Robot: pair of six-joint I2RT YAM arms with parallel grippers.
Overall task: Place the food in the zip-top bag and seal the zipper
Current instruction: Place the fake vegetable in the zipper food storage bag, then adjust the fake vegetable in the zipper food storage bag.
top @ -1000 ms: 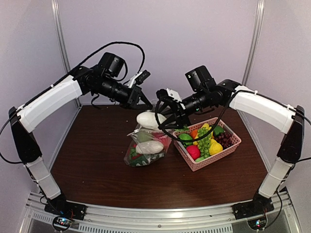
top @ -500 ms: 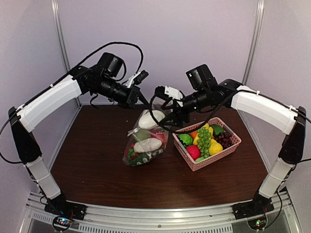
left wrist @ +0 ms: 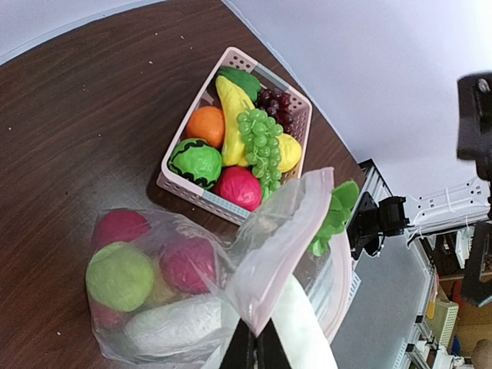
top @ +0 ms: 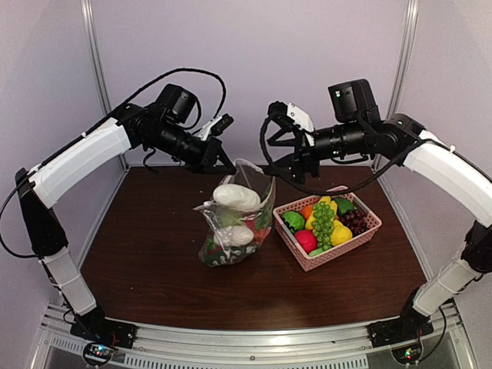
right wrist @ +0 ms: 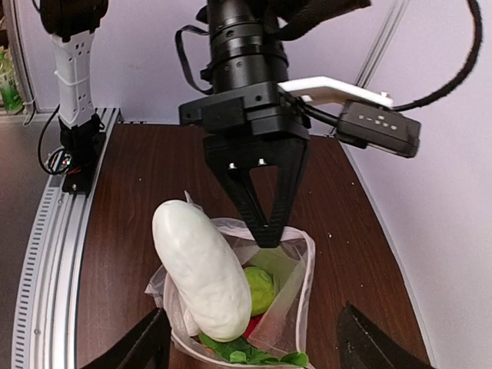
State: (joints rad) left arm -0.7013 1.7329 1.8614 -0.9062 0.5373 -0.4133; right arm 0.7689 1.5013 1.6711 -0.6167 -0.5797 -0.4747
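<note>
Top external: high above the near edge, looking down over the surface (top: 146, 261). Wrist views: close, angled down; all share the zip-top bag (top: 260, 192)

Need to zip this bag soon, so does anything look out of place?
Yes. The long white vegetable stands half out of the bag, its upper end well above the rim and tilted to one side. The mouth probably cannot close over it as it sits. The left gripper pinches the bag's upper edge.

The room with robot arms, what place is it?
Probably a robot lab booth: left arm and right arm bolted to a metal rail, plain wall panels, toy food in a basket.
</note>
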